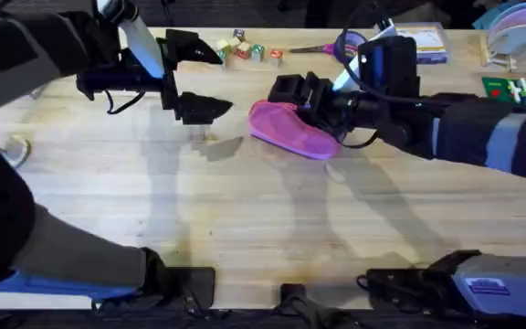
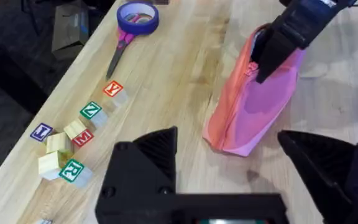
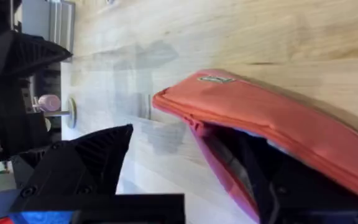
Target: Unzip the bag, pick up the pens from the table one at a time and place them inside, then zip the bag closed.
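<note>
The counter [image 1: 272, 219] carries the bag [image 1: 292, 130] toward its far edge, near the middle. The bag lies partly unzipped, its mouth gaping. The right tool [image 1: 301, 95] is open at that mouth. The left tool [image 1: 190, 78] hangs open and empty beside it, toward the far left. Judging from this, the opening step is in hand: hold the lip taut and low so the mouth stays wide. Near the far edge, letter blocks [image 2: 67, 149] read Y, N, E, R. A small label [image 3: 215, 79] on the bag is unreadable.

Lettered blocks [image 2: 67, 146], purple-handled scissors [image 2: 124, 45], purple tape roll [image 2: 138, 17]
</note>
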Robot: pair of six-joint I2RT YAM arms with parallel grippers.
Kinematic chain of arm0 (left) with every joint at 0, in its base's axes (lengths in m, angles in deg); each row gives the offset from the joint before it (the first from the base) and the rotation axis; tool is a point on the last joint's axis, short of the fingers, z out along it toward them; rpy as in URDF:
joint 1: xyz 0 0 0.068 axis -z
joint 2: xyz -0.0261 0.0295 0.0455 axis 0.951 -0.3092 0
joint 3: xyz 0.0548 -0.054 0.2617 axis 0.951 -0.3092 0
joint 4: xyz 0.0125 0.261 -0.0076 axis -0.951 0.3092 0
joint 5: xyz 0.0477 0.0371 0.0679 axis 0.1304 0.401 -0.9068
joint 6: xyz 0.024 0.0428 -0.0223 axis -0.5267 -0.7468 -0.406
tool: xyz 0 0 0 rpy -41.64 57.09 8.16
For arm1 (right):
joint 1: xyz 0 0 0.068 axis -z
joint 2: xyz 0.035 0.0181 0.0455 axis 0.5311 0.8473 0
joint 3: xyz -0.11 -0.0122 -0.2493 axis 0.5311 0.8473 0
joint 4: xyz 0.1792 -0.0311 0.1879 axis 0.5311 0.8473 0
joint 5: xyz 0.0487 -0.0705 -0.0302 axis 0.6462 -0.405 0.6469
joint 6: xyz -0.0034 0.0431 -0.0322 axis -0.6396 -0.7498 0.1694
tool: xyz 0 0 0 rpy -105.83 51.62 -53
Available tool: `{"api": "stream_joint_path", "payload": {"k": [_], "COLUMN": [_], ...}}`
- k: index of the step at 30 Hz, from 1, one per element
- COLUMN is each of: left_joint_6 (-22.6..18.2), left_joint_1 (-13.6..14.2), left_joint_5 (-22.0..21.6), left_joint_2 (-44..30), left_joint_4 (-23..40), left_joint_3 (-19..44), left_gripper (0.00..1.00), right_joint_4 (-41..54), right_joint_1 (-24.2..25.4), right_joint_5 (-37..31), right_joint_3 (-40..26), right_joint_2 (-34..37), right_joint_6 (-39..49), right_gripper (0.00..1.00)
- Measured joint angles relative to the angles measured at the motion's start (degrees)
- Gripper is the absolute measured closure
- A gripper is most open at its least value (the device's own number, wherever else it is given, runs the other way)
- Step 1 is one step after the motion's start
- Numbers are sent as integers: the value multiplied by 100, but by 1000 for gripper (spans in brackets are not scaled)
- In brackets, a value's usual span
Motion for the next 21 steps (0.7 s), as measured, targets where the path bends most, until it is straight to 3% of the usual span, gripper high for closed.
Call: {"api": "stream_joint_path", "payload": {"k": [12,21], "left_joint_6": [0,0], "left_joint_1": [0,0], "left_joint_5": [-1,2], "left_joint_2": [0,0], "left_joint_4": [2,2], "left_joint_3": [2,0], "left_gripper": [8,8], "right_joint_4": [-584,-835], "right_joint_1": [2,151], "right_joint_5": [303,966], "right_joint_3": [11,42], "right_joint_2": [42,42], "right_joint_6": [-43,12], "right_gripper": [6,5]}}
